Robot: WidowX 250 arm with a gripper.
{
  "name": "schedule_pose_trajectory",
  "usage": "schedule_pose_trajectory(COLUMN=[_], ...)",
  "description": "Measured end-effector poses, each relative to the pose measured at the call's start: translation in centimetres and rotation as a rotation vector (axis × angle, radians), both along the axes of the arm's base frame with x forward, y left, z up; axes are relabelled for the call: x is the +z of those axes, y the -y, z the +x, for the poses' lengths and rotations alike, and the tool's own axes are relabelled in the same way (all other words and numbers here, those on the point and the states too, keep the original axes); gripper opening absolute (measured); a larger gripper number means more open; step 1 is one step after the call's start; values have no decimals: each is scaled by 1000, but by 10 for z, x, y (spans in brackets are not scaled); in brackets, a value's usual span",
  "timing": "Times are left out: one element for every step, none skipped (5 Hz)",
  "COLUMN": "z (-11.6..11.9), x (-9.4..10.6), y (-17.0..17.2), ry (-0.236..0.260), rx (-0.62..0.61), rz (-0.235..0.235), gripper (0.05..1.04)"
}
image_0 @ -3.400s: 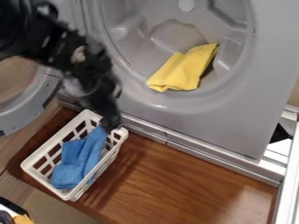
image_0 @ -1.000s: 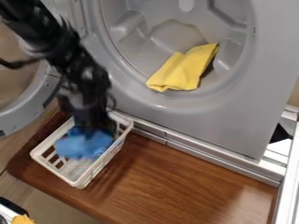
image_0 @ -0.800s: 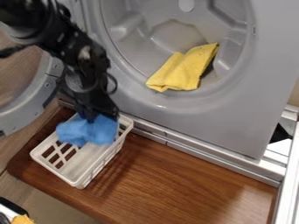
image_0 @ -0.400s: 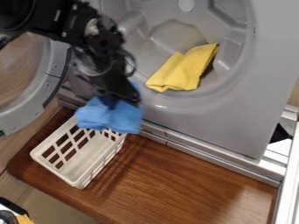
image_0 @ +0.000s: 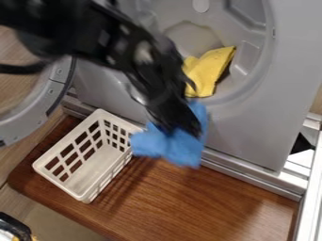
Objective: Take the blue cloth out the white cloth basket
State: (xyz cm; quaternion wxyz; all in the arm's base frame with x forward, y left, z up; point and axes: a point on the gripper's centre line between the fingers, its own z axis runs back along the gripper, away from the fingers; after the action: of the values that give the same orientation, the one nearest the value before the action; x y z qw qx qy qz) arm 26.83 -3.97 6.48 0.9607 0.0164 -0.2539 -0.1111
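The gripper [image_0: 181,127] pinches the blue cloth [image_0: 171,147], which hangs bunched outside the white basket [image_0: 92,168], near its right end and over the brown wooden worktop [image_0: 189,202]. Behind the arm, a yellow cloth [image_0: 209,70] lies in the grey drum [image_0: 248,56]; an open round door [image_0: 39,110] stands at left.

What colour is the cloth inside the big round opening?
The cloth is yellow, best seen in the camera view.

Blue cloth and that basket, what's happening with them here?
The robot's gripper holds the blue cloth bunched up, beyond the right end of the white basket, over the wooden surface. The cloth is out of the basket, while a yellow cloth lies in the drum opening behind.
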Motion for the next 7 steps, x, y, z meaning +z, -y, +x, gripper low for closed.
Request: schedule_pose_trajectory(z=[-5, -9, -7, -2, 0, -2, -4], x=[-28, -53, -74, -89, -91, -92, -92], y=[18, 25, 31, 36, 39, 40, 41], ry=[-46, -93, -114, -131, -143, -145, -159], rx=[30, 86, 139, 191, 203, 182, 171], rz=[-3, -8, -10, -19, 3, 25, 23], gripper=[50, 50, 50, 65, 199, 449, 753])
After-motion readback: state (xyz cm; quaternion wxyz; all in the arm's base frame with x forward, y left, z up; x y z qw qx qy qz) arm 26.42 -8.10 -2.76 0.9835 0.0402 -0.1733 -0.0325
